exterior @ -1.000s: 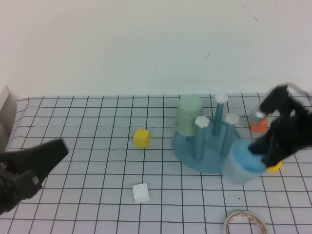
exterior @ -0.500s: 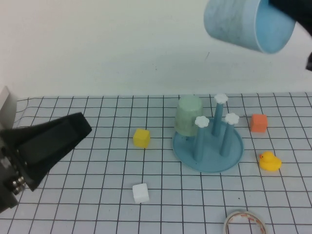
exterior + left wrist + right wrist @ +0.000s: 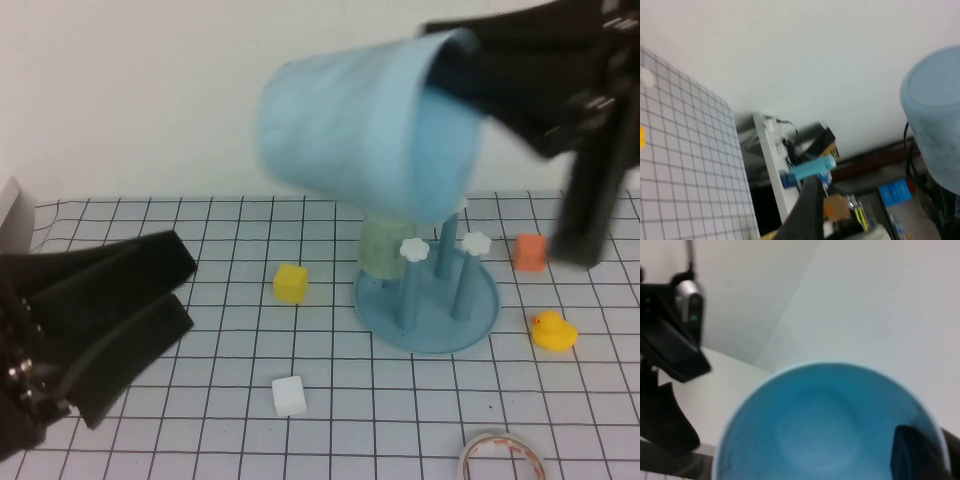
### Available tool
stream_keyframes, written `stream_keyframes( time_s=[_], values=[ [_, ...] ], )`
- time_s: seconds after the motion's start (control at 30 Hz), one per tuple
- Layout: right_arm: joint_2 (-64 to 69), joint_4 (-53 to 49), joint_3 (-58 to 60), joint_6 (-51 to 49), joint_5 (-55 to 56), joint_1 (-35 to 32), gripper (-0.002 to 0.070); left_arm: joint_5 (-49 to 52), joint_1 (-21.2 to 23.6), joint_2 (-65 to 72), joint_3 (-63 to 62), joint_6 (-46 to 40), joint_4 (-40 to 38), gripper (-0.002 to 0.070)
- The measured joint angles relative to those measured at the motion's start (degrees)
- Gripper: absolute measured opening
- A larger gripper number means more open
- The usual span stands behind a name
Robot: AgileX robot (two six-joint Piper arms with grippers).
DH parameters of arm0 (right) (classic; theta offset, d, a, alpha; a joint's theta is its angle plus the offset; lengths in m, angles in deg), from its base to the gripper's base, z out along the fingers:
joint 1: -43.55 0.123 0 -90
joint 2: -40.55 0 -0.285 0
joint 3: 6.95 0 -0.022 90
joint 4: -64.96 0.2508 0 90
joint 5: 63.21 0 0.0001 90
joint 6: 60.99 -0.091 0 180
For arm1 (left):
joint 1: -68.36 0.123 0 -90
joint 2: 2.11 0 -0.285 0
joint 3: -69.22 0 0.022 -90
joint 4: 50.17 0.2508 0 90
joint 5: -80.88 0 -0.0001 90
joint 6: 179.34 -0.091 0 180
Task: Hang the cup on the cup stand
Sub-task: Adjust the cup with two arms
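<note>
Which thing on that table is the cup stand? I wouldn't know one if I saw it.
Look at the gridded table, right of its middle, below the sky-blue cup that the shut right gripper holds aloft; the open left gripper waits near left. The cup stand is the round blue dish with upright pegs capped by white flowers, a pale green cup on one.

Held close to the high camera, the cup (image 3: 370, 135) blurs and hides the top of the pale green cup (image 3: 380, 262) and part of 1 peg on the cup stand (image 3: 428, 318). Right gripper (image 3: 470, 75) mostly cut off by the top and right edges, 1 finger (image 3: 914, 456) inside the rim. Left gripper (image 3: 150, 300) cut off at the left edge. Tape roll (image 3: 503, 455) cropped by the bottom edge. Behind the table in the left wrist view, blurred clutter, perhaps boxes.
</note>
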Motion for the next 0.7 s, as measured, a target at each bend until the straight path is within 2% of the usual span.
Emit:
stream_keyframes(
  time_s=[0.23, 0.4, 0.53, 0.7],
  values=[
    [1.26, 1.10, 0.00, 12.16, 26.13, 19.54, 0.0020, 2.62, 0.00, 0.00, 0.00, 1.63, 0.00, 0.0692],
    [5.33, 1.85, 0.00, 23.29, 34.60, 29.75, 0.0020, 0.08, 0.00, 0.00, -0.14, 4.09, -0.09, 0.0692],
    [7.01, 2.42, -0.23, 27.19, 40.25, 32.28, 0.0020, -2.28, 0.00, 0.00, -0.01, 5.34, 1.60, 0.0692],
    [7.90, 2.79, -0.25, 27.59, 39.34, 32.51, 0.0022, -5.80, 0.00, 0.00, 0.08, 5.34, 2.21, 0.0692]
  ],
)
